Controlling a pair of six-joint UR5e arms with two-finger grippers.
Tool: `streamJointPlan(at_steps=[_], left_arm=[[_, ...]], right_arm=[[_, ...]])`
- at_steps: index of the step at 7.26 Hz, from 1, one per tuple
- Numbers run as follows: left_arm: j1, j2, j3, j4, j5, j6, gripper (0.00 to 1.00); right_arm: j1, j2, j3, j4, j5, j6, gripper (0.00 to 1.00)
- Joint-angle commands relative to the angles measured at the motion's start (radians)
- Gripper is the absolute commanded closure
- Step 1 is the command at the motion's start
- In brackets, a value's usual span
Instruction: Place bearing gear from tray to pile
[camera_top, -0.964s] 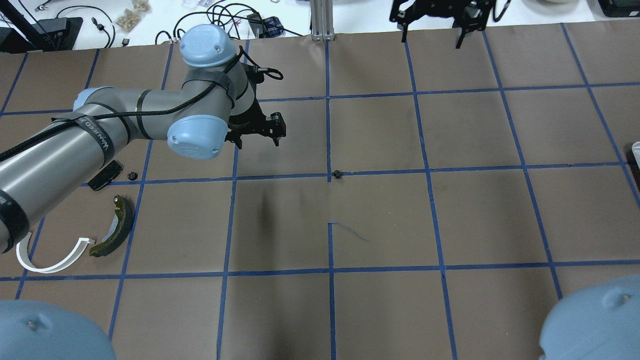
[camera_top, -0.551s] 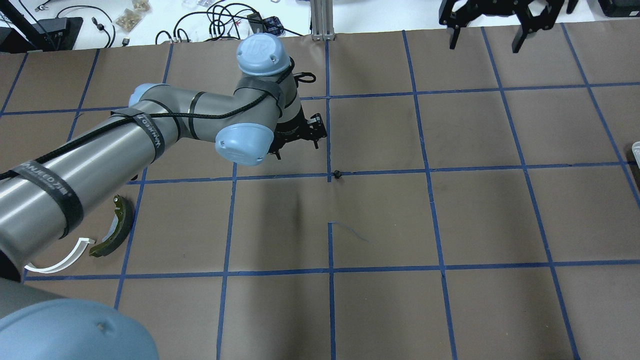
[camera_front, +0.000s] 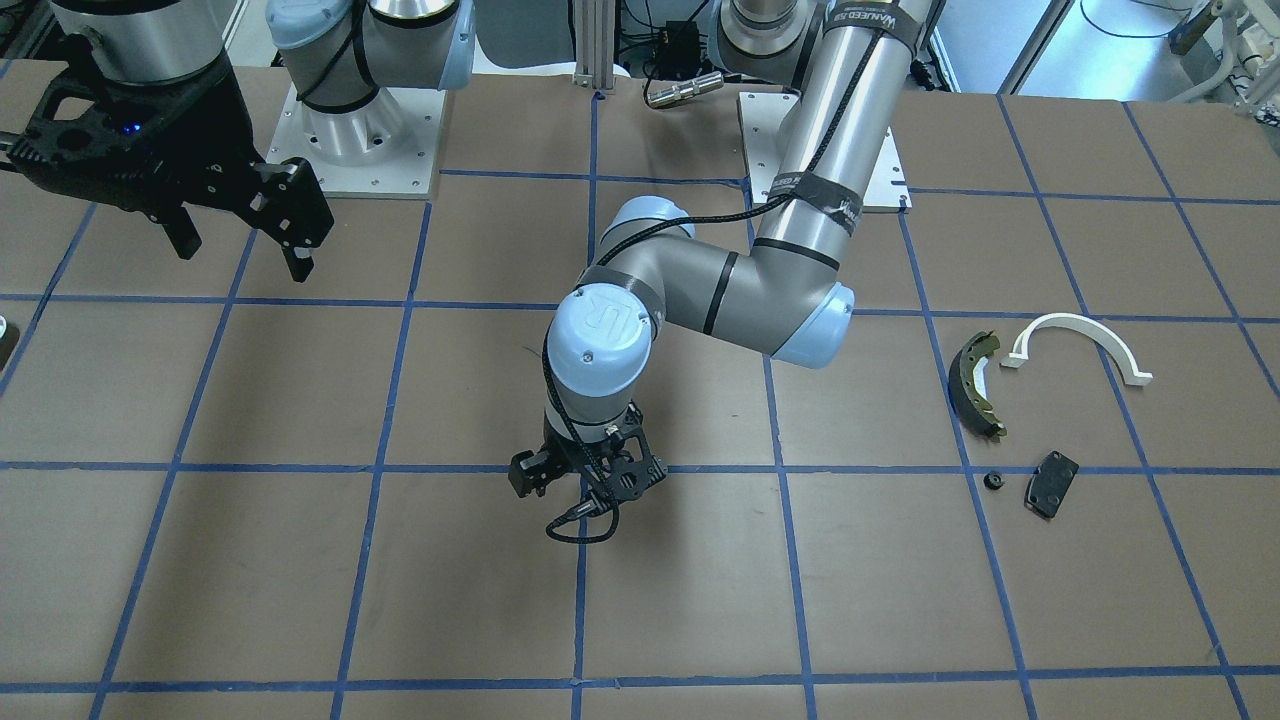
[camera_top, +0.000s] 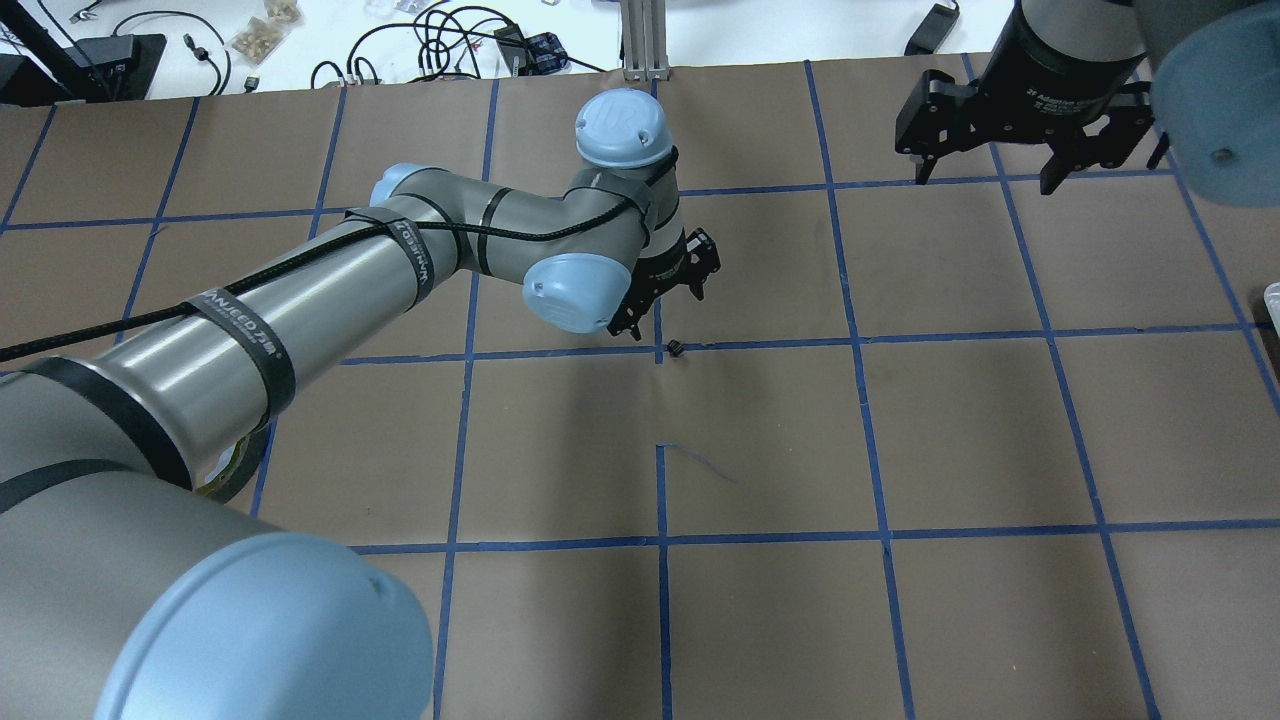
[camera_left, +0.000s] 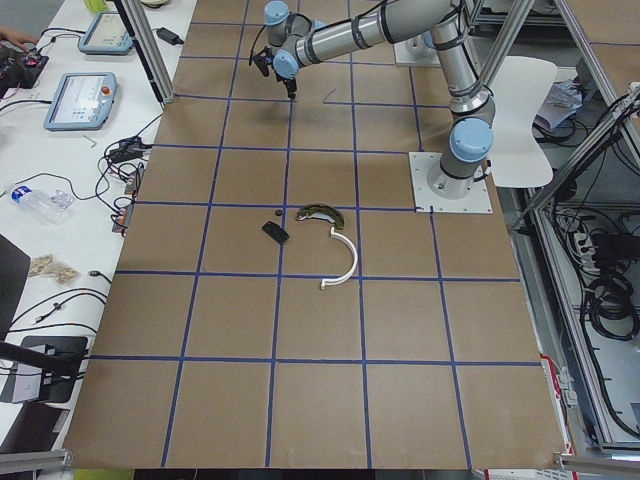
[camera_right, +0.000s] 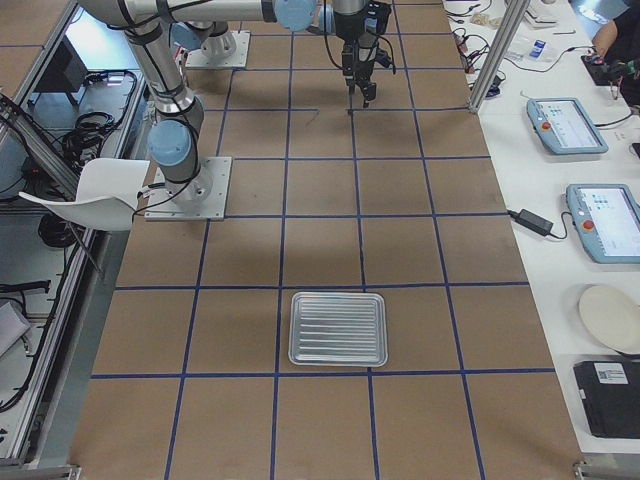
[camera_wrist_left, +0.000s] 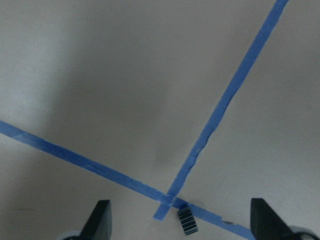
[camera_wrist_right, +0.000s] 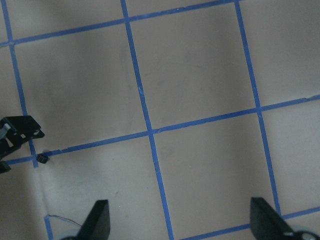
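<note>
The bearing gear (camera_top: 675, 348) is a small black toothed part lying on the brown table at a blue tape crossing. My left gripper (camera_top: 665, 305) is open and hovers just above and beside it. In the left wrist view the gear (camera_wrist_left: 186, 221) lies between the open fingers (camera_wrist_left: 100, 222). The pile lies far off: an olive brake shoe (camera_front: 975, 385), a white arc (camera_front: 1080, 340), a dark pad plate (camera_front: 1052, 483) and another small black gear (camera_front: 993, 479). My right gripper (camera_top: 985, 178) is open and empty, high over the far right squares.
A ribbed metal tray (camera_right: 338, 328) lies empty on the table toward the robot's right end. My left arm (camera_top: 300, 290) covers most of the pile in the overhead view. Cables and tablets (camera_right: 565, 125) lie beyond the far edge.
My left arm has swung right, bringing the open gripper from the pile side to over the gear. My right gripper has moved right and nearer, staying open.
</note>
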Motion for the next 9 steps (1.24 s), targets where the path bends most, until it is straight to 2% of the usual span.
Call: streamJointPlan(at_steps=[1,2,4,5,6,7,9], left_arm=[[-0.013,-0.017,-0.009,-0.002,-0.003,-0.076,0.14],[-0.015,-0.022,-0.009,-0.004,-0.002,-0.076,0.17],[-0.021,-0.030,-0.010,-0.002,0.000,-0.078,0.30],[-0.030,-0.036,-0.009,-0.001,0.004,-0.078,0.32],[-0.033,-0.042,-0.010,-0.002,0.009,-0.070,0.41],[-0.033,-0.040,-0.007,0.001,0.006,-0.056,0.83],[-0.033,-0.039,-0.006,0.001,0.009,-0.022,1.00]], right_arm=[[0.000,0.013,-0.021,-0.033,0.013,-0.003,0.00],[0.003,0.033,-0.055,-0.019,0.017,0.002,0.00],[0.005,0.045,-0.098,0.101,0.017,0.014,0.00],[0.007,0.050,-0.101,0.125,0.033,0.043,0.00],[0.007,0.056,-0.112,0.145,0.038,0.043,0.00],[0.007,0.057,-0.114,0.147,0.046,0.043,0.00],[0.007,0.056,-0.114,0.162,0.052,0.043,0.00]])
